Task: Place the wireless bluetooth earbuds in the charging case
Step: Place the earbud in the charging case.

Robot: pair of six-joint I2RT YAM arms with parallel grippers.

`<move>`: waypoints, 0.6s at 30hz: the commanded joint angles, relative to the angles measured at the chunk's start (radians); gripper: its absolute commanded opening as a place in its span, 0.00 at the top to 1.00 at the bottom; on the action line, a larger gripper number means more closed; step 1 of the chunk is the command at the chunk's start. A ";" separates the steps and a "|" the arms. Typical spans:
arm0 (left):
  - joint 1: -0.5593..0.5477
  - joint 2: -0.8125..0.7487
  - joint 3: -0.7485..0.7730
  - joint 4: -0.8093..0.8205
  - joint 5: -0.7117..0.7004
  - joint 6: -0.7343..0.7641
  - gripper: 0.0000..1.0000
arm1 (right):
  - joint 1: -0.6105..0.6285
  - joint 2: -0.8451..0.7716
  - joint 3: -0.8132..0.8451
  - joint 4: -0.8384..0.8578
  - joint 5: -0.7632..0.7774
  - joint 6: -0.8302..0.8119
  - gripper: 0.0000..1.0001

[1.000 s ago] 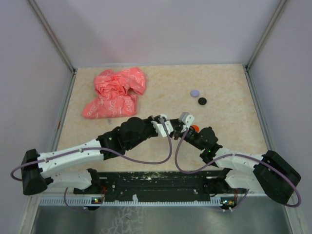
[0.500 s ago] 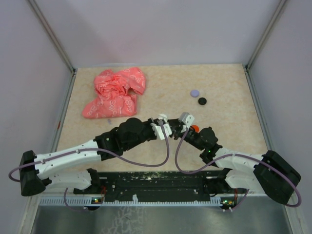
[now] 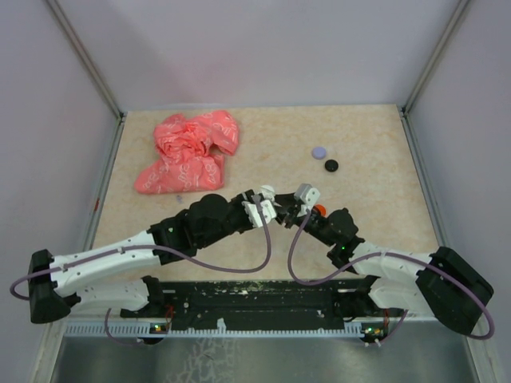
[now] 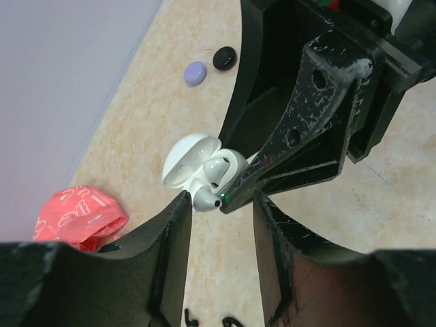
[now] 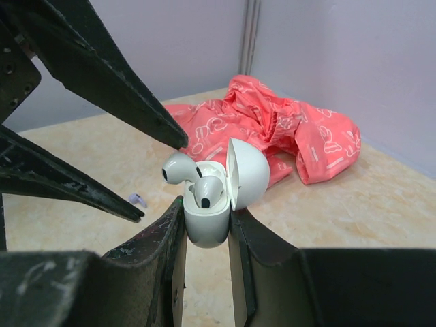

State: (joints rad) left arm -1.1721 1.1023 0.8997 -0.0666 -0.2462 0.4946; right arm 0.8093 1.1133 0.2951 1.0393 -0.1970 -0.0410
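My right gripper (image 5: pixel 206 218) is shut on a white charging case (image 5: pixel 204 230) and holds it above the table with its lid (image 5: pixel 248 174) open. One white earbud (image 5: pixel 208 191) sits in the case. A second white earbud (image 5: pixel 177 167) sticks out of it, tilted. My left gripper (image 4: pixel 221 204) is open and empty, its tips just short of the case (image 4: pixel 185 158) and the protruding earbud (image 4: pixel 206 199). In the top view the two grippers (image 3: pixel 263 209) (image 3: pixel 291 207) meet at the table's middle. A pale purple earbud (image 5: pixel 137 199) lies on the table.
A crumpled pink bag (image 3: pixel 188 152) lies at the back left and also shows in the right wrist view (image 5: pixel 272 129). A pale purple disc (image 3: pixel 320 151) and a black disc (image 3: pixel 331 165) lie at the back right. A small red thing (image 3: pixel 318 209) lies beside the right gripper.
My left gripper has drawn back slightly, away from the case. The right arm and the case have not moved.
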 commanded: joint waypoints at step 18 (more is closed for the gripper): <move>0.001 -0.092 0.030 0.057 -0.236 -0.479 0.20 | 0.003 -0.035 -0.004 0.114 0.033 0.016 1.00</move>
State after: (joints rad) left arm -1.1736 0.9924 0.8886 -0.0292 -0.4389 0.1139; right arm 0.8093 1.0946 0.2947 1.0775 -0.1658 -0.0410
